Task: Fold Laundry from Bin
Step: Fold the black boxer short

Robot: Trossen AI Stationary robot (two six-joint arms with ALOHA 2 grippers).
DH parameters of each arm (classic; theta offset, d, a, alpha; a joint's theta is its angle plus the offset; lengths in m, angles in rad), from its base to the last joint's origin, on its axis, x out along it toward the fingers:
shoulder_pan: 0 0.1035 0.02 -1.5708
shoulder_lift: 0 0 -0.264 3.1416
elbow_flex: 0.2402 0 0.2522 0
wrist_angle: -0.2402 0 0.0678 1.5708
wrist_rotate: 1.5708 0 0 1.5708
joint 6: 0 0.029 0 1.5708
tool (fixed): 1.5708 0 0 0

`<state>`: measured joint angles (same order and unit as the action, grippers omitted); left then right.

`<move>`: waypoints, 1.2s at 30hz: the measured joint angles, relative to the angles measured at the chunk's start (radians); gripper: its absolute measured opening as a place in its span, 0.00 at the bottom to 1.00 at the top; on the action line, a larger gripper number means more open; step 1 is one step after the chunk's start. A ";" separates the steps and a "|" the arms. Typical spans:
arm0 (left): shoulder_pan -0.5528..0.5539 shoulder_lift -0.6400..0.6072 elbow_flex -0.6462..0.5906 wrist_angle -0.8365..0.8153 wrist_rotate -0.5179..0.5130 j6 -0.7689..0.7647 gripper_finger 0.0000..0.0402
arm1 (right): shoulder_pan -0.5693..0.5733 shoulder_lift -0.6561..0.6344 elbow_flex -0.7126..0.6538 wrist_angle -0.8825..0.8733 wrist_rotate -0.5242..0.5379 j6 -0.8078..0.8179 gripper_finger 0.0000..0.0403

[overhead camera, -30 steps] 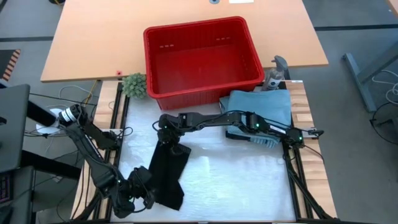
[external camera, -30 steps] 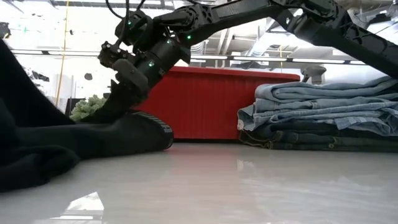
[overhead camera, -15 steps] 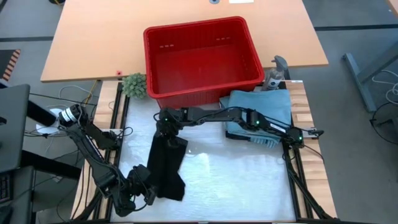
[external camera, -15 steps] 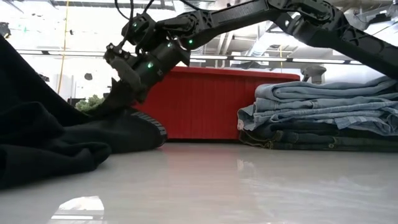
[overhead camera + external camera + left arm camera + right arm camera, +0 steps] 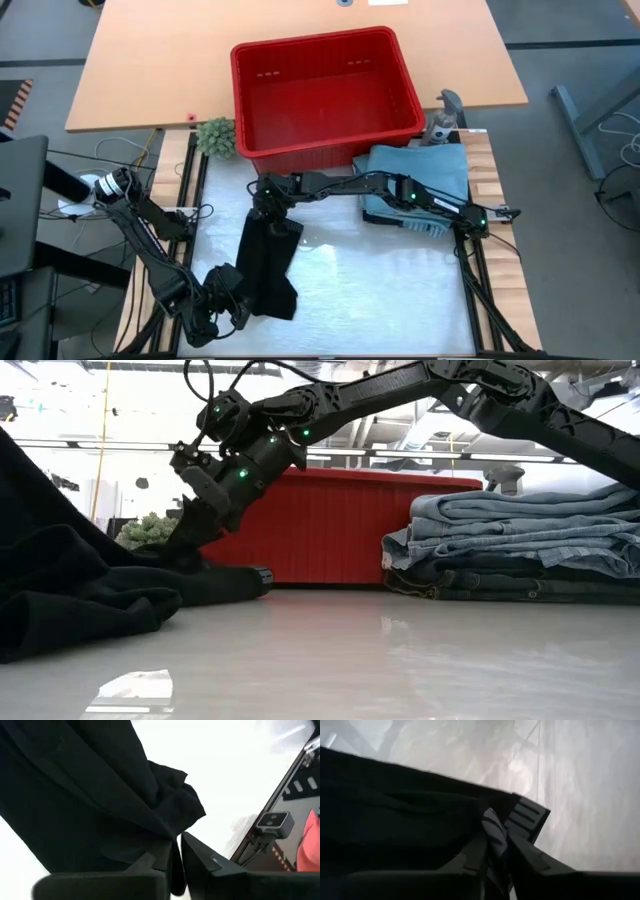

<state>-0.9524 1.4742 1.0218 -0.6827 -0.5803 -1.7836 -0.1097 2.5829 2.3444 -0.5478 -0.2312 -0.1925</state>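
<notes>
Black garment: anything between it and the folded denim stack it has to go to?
Nothing visible. The black garment lies on the mat's left half; the bare mat runs clear to the folded denim stack at right. Both grippers, left and right, are at the garment's ends.

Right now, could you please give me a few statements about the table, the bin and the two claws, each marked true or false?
1. The red bin holds a pile of laundry. False: nothing shows inside it.
2. Folded denim is stacked beside the bin's right corner. True.
3. The black garment lies on the white table surface. True.
4. The right claw hovers over the denim stack. False: it is at the garment's far end, near the bin.
5. The left claw is at the garment's near end. True.
6. The small green plant sits inside the bin. False: it stands outside, by the bin's left corner.
</notes>
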 joint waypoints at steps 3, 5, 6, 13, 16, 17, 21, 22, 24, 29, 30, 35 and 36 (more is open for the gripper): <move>0.000 0.000 0.000 -0.010 0.049 0.024 0.13 | -0.003 0.008 0.000 -0.022 0.000 0.012 0.35; 0.000 0.000 0.000 -0.043 0.107 0.006 0.20 | -0.004 0.008 -0.003 -0.032 0.000 0.008 0.42; -0.002 0.000 0.000 -0.066 0.144 -0.011 0.23 | -0.004 0.008 -0.011 -0.021 0.002 0.004 0.46; -0.033 0.000 0.000 -0.345 0.363 -0.298 0.33 | -0.010 0.008 -0.014 -0.011 0.027 0.001 0.58; -0.069 0.000 -0.001 -0.386 0.315 -0.376 0.32 | -0.016 0.008 -0.014 -0.006 0.022 -0.018 0.58; -0.081 0.000 -0.001 -0.385 0.257 -0.401 0.31 | -0.018 0.008 -0.009 -0.003 0.009 -0.040 0.58; -0.111 0.000 -0.001 -0.327 0.028 -0.400 0.27 | -0.014 -0.005 0.012 0.026 -0.029 -0.163 0.58; -0.115 0.000 -0.001 -0.314 0.006 -0.388 0.26 | -0.010 -0.006 0.014 0.024 -0.029 -0.192 0.58; -0.118 0.000 -0.001 -0.296 -0.021 -0.366 0.25 | 0.000 -0.006 0.014 0.015 -0.032 -0.237 0.58; -0.118 0.000 -0.001 -0.271 -0.028 -0.344 0.24 | 0.028 0.003 0.010 0.031 -0.039 -0.394 0.58; -0.118 0.000 -0.001 -0.270 -0.028 -0.339 0.24 | 0.032 0.003 0.010 0.046 -0.022 -0.410 0.58; -0.118 0.000 -0.001 -0.268 -0.028 -0.333 0.24 | 0.035 0.006 0.010 0.085 0.008 -0.411 0.58; -0.118 0.000 -0.001 -0.268 -0.028 -0.333 0.24 | 0.030 0.006 0.010 0.087 0.008 -0.411 0.58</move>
<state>-1.0702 1.4746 1.0210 -0.9508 -0.6086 -2.1164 -0.0797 2.5893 2.3547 -0.4608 -0.2230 -0.6034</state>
